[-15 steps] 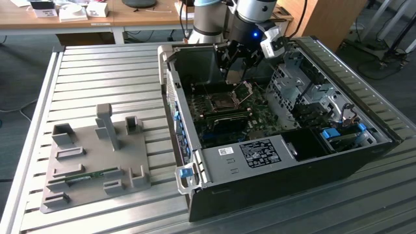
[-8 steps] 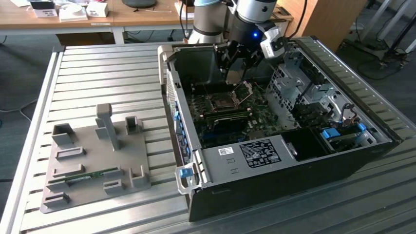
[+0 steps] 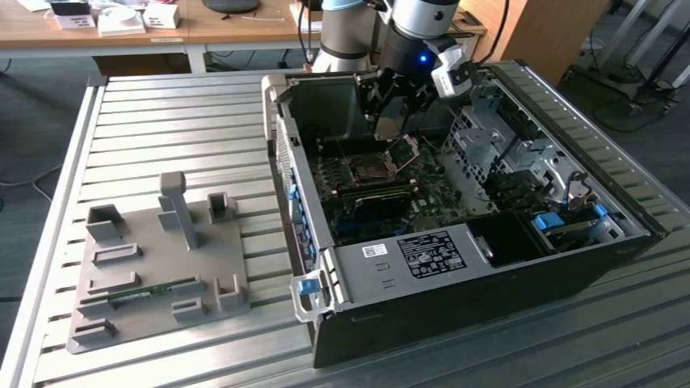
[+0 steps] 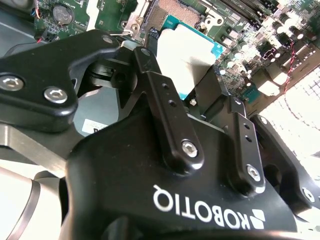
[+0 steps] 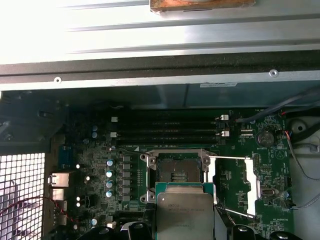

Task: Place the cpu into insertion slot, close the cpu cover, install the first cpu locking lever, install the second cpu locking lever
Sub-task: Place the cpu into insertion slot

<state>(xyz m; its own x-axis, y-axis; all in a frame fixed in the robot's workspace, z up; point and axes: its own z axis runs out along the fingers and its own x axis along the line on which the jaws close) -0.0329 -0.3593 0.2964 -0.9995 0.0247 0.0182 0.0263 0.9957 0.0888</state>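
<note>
The gripper [image 4: 182, 67] pinches the cpu [image 5: 185, 215] by two opposite edges (pale face up, lying flat), close over the open insertion slot [image 5: 175, 172]; the cpu cover [image 3: 406, 151] seems raised at the slot's edge.

A: Any writing to make out?

B: The plainest is a row of white capital letters with a small logo on the matt black gripper [image 4: 186, 62], upside down in the second wrist view. It looks like a maker's mark.

A: And on the computer?

B: A black rectangular sticker [image 3: 431, 252] with white print lies on the grey metal panel [image 3: 361, 275] of the open black computer case [image 3: 485, 307], with a smaller white sticker [image 3: 374, 250] beside it – both too fine to read. In the first wrist view the pale silver-grey square cpu [image 5: 185, 215] bears faint engraved lines, illegible, and the green circuit board [image 5: 232, 182] carries tiny white markings – equally unreadable.
</note>
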